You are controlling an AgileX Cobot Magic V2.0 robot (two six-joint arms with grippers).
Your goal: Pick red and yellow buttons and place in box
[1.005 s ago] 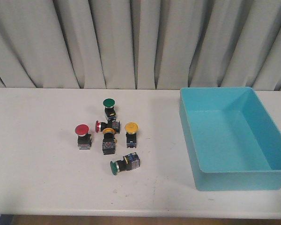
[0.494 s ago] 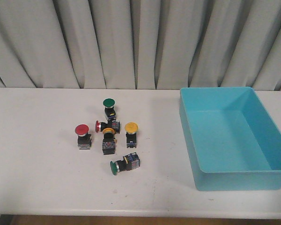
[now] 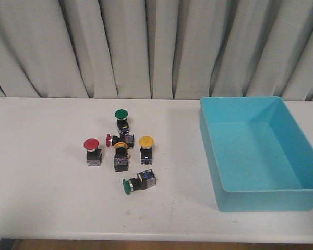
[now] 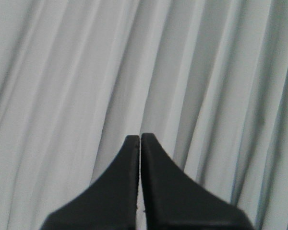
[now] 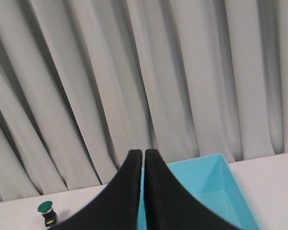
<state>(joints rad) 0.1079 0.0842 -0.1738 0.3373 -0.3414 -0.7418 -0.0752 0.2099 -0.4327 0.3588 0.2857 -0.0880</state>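
On the table (image 3: 41, 198), unlabelled red and yellow buttons (image 3: 119, 146) lie left of the box (image 3: 261, 200); both arms' jaws are closed, empty.

box (image 3: 261, 151): smooth turquoise plastic, slight sheen
red and yellow buttons (image 3: 118, 146): glossy plastic caps, black plastic bodies
green-capped switches (image 3: 121, 115): same glossy plastic
table (image 3: 36, 177): matt off-white, faintly scuffed
curtain (image 3: 156, 47): grey pleated cloth, matt
fingers (image 4: 158, 191): matt black
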